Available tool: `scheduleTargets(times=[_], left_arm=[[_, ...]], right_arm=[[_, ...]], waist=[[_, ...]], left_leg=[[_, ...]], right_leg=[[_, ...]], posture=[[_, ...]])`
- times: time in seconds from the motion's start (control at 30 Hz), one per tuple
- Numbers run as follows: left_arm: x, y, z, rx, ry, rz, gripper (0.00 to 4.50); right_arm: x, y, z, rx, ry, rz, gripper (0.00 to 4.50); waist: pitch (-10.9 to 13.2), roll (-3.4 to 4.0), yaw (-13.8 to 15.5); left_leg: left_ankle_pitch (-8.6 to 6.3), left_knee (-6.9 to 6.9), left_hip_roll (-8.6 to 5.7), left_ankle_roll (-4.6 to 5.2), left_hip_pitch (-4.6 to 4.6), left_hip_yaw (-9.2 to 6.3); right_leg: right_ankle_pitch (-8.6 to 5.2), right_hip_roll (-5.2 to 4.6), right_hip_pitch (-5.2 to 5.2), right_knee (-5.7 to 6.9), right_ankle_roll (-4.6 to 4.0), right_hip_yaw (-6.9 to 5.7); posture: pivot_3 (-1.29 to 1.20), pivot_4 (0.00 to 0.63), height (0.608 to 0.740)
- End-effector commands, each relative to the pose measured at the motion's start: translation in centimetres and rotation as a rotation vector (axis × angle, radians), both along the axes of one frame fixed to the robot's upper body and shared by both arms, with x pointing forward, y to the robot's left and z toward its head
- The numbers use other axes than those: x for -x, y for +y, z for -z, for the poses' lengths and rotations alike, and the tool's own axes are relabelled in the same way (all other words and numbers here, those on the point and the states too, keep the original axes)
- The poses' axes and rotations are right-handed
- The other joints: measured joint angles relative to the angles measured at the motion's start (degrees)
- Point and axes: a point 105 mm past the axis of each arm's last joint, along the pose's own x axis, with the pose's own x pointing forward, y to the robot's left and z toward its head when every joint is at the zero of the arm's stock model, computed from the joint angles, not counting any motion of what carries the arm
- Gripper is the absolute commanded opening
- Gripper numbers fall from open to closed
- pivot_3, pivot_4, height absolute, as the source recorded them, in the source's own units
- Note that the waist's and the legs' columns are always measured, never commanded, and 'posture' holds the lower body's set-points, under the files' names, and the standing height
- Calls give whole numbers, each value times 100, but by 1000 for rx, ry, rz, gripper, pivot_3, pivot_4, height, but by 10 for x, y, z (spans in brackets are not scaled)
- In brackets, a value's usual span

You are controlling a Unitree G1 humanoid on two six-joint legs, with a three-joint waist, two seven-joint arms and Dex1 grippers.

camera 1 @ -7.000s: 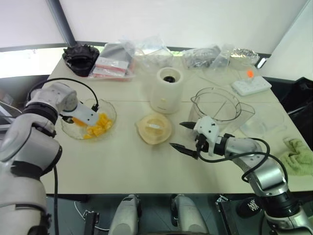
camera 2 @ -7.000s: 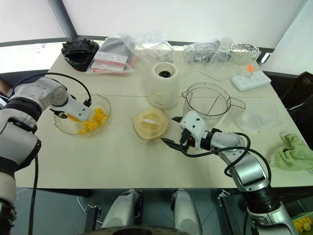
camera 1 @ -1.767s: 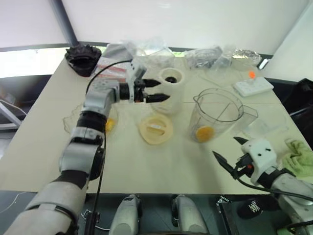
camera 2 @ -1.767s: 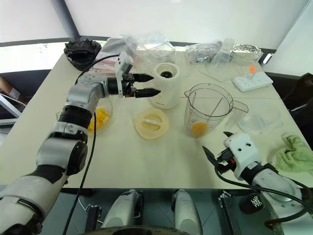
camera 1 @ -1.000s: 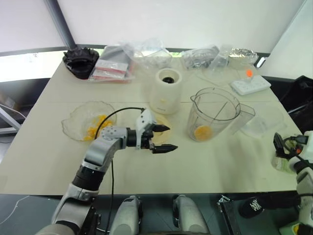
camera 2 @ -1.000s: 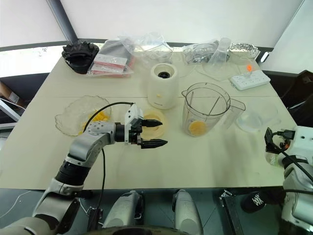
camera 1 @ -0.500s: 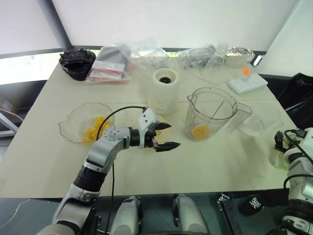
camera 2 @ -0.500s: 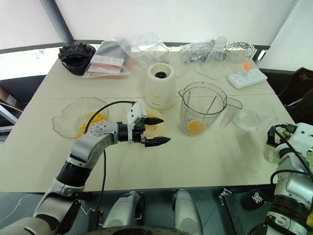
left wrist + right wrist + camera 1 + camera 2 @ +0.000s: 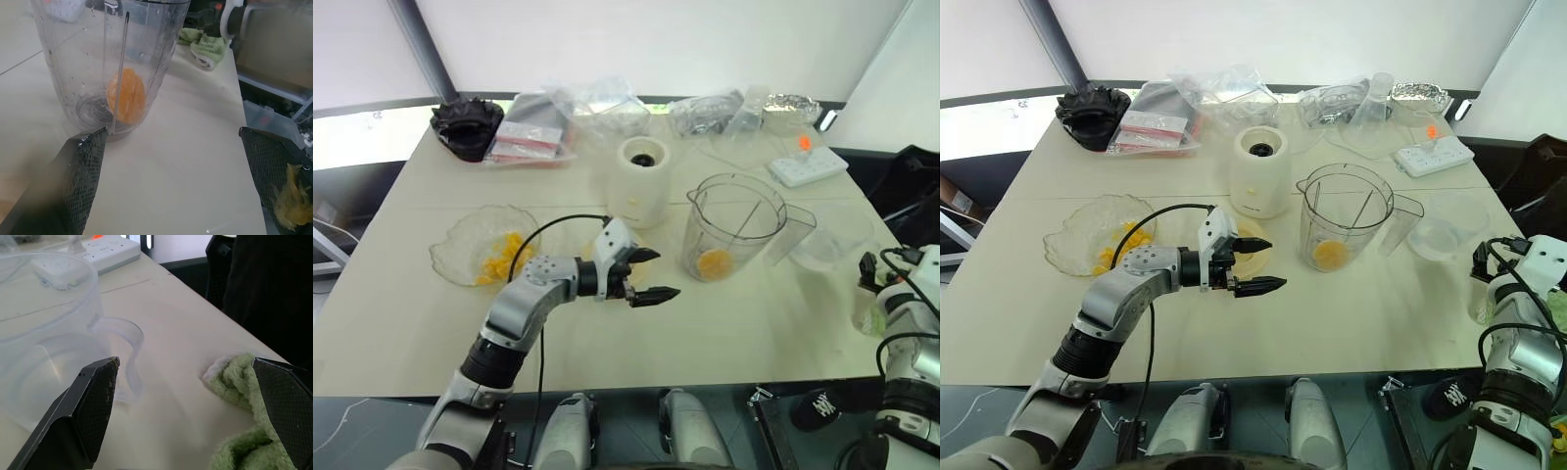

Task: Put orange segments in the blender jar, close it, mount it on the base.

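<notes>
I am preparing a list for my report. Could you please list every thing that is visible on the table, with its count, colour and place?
blender jar: one, clear, centre-right, upright, no lid.
orange segments: one orange lump in the jar; several yellow-orange in the dish, left side.
base: one, cream-white, centre, behind the lid.
lid: one, cream, flat, partly behind the left gripper.
clear cup: one, right of the jar.
green cloth: one, right edge.
power strip: one, white, far right.
black bundle: one, far left corner.
plastic bags: several, clear, far edge.
left gripper: fingers open, pointing toward the jar.
right gripper: fingers open, near the cloth.
</notes>
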Motion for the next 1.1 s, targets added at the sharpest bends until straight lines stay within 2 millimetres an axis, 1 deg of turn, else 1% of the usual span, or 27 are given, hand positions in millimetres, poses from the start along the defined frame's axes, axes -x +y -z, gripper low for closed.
scheduleTargets(times=[0.03,0.2,0.33,0.6,1.1], left_arm=[[3,-2,-15,25,-47,17,4468],[4,0,-16,24,-52,22,4468],[7,1,-19,38,-44,33,4468],[6,4,-19,34,-45,24,4468],[5,6,-19,28,-59,1,4468]], right_arm=[[-4,-5,-17,40,-44,6,4500],[-11,-6,-17,41,-43,-1,4500],[-15,-9,-17,43,-42,6,4500],[-21,-17,-15,26,-39,32,4500],[-27,-25,-10,28,-18,67,4500]], waist=[[0,0,-1],[1,1,-5],[1,1,-8],[2,2,-15],[3,2,-20]], left_leg=[[0,0,0,0,0,0],[0,0,0,0,0,0],[0,0,0,0,0,0],[0,0,-1,0,0,2],[0,-1,-2,0,0,5]], right_leg=[[0,0,0,0,0,0],[0,0,0,0,0,1],[0,0,0,-1,0,2],[0,2,0,-1,0,2],[-1,2,0,-2,1,6]], posture=[[0,150,740],[0,150,740],[0,150,740],[0,150,740],[0,150,740]])
